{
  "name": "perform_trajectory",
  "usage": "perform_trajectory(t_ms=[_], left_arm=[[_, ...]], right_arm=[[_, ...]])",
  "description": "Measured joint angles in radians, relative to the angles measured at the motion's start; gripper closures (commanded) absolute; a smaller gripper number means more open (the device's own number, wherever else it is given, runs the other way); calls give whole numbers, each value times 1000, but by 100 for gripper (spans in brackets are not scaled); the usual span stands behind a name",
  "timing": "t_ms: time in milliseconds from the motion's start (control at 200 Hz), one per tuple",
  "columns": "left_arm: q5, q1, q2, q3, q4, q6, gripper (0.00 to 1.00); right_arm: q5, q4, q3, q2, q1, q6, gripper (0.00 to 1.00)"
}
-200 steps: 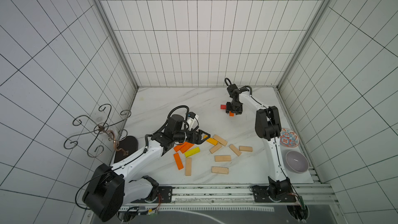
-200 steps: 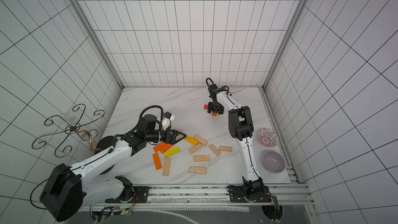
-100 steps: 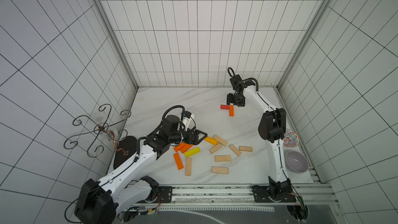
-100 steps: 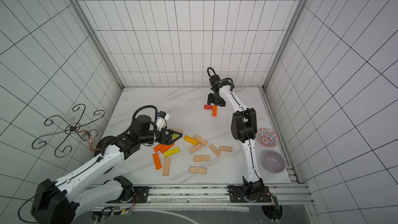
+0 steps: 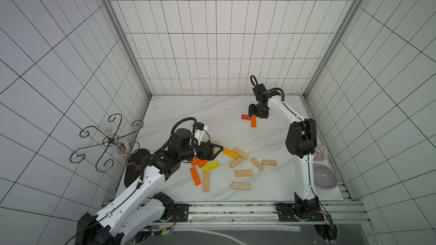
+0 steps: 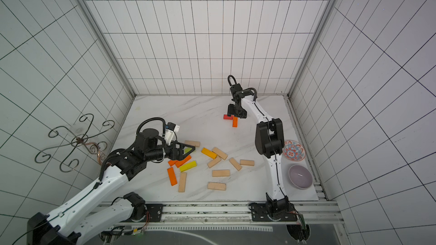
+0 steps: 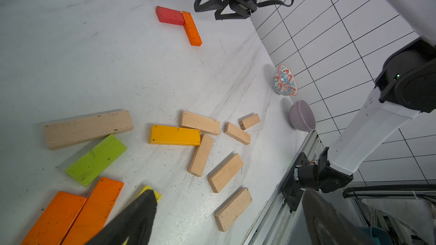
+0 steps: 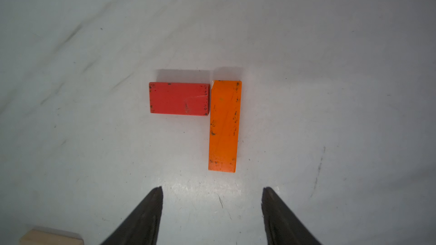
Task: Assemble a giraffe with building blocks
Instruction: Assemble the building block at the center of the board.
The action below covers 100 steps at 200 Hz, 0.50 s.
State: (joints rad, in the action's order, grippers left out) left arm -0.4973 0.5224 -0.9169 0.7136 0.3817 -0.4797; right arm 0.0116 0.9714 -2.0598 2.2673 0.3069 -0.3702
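Well, the red block (image 8: 179,98) and the orange block (image 8: 224,126) lie flat on the white marble table (image 8: 70,67), far back near the tiled wall. They touch and make an L shape: the red one's short end meets the orange one's long side. Both are painted wood bricks with sharp corners, and the paint is chipped into little dark specks (mostly along the edges). The right gripper (image 8: 212,188) hangs just above them, its two black pointed fingers apart with nothing between.

Nearer the front, the other pieces lie in a loose bunch: plain wood blocks (image 7: 87,129) with grain you can see, a lime green block (image 7: 96,159), a yellow block (image 7: 174,135) and two orange bricks (image 7: 99,203) side by side. The left gripper (image 5: 215,150) hovers over that bunch, spread very wide and holding nothing.

By the table's right edge sit a patterned bowl (image 7: 284,81) with red and blue swirls and a smooth purple bowl (image 7: 302,115). The raised letters on the purple one are too small to read.
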Motion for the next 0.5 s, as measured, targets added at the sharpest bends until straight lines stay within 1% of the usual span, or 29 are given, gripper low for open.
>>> perform_trajectory(t_ms=[165, 380, 500], left_arm=[[0, 0, -9, 0, -4, -2, 4], [-2, 0, -40, -5, -18, -3, 3], [-3, 0, -53, -5, -26, -2, 3]], right_arm=[[-40, -17, 0, 53, -33, 0, 26], [-112, -65, -2, 63, -79, -2, 26], [-150, -85, -11, 100, -89, -2, 26]])
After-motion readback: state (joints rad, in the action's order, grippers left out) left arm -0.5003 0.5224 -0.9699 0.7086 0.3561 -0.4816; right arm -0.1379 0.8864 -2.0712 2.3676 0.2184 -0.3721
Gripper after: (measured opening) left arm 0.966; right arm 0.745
